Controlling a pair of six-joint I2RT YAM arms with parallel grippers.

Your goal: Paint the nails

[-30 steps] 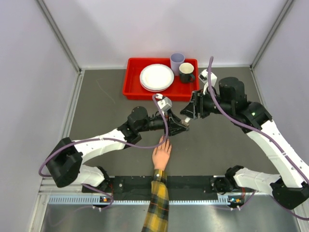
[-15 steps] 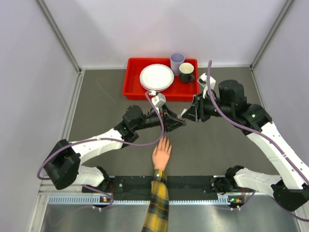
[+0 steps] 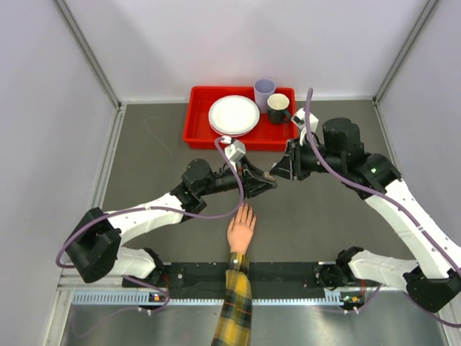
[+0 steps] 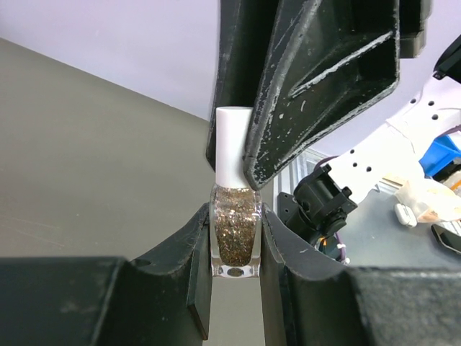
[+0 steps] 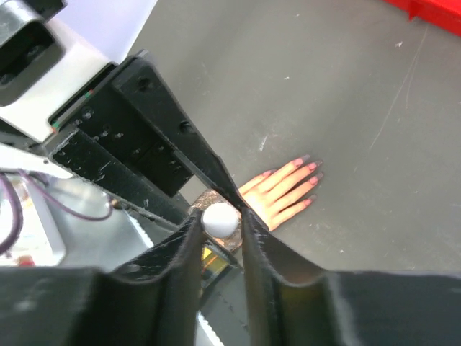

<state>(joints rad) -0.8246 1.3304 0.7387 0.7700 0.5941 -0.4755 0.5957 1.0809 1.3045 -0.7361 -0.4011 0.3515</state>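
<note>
"Left wrist camera: what is the left gripper [image 4: 235, 216] gripping?"
"It is squeezing the glass body of a small bottle [image 4: 235, 241] of gold glitter polish, jaws nearly closed around it."
"And the right gripper [image 5: 220, 225]?"
"It is pinching the bottle's white cap [image 4: 232, 148] between narrowly parted fingers (both are meeting above the table [image 3: 324, 209])."
"Where are the nails [image 5: 310, 169] lying?"
"They are tipping the peach hand [image 3: 241, 231], which is resting flat on the table near the grippers, fingers pointing away from the arm bases"
</note>
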